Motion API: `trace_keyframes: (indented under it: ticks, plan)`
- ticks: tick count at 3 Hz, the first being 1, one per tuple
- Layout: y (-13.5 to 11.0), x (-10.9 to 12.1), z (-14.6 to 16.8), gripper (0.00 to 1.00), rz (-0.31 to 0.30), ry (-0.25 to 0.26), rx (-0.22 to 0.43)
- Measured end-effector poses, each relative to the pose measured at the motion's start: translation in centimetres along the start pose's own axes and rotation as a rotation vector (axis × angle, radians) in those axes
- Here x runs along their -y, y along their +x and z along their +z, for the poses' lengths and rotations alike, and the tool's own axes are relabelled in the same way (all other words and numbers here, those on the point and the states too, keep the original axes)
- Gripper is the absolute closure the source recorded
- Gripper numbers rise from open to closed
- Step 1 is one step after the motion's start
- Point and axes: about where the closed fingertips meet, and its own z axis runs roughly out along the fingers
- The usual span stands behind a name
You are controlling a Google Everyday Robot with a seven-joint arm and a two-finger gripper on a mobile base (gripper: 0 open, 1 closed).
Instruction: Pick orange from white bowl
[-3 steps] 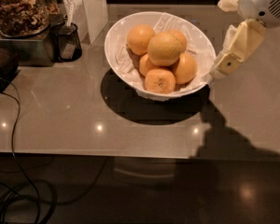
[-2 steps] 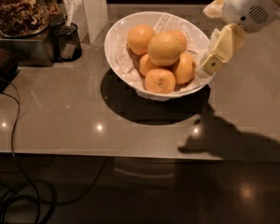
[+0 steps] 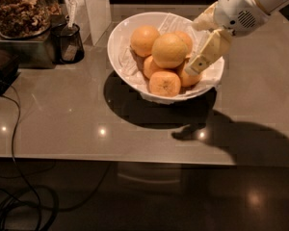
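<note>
The table point(image 3: 62, 119) holds the white bowl point(image 3: 116, 42). Small fruits point(image 3: 164, 83) lie in front, and the orange point(image 3: 169, 50) sits on top. The end effector point(image 3: 196, 49), spread wide, hangs at its 3 o'clock. A bump there might roll the pile.

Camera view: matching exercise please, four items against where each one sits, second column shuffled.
1. orange
2. gripper
3. dark cup
4. cable

A. lower left, below the counter edge
B. top of the fruit pile in the white bowl
C. over the bowl's right side, next to the fruit
D. on the counter, left of the bowl

Pairs: 1-B, 2-C, 3-D, 4-A
</note>
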Motion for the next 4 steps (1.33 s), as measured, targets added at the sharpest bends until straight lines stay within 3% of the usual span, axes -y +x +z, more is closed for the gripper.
trace_keyframes:
  ticks: [1, 2, 4]
  plan:
    - [0.0, 0.0, 0.0, 0.28, 0.000, 0.000, 0.000]
    - [0.0, 0.9, 1.6, 0.23, 0.006, -0.018, 0.026]
    - [-1.8, 3.0, 6.8, 0.27, -0.025, -0.110, 0.091]
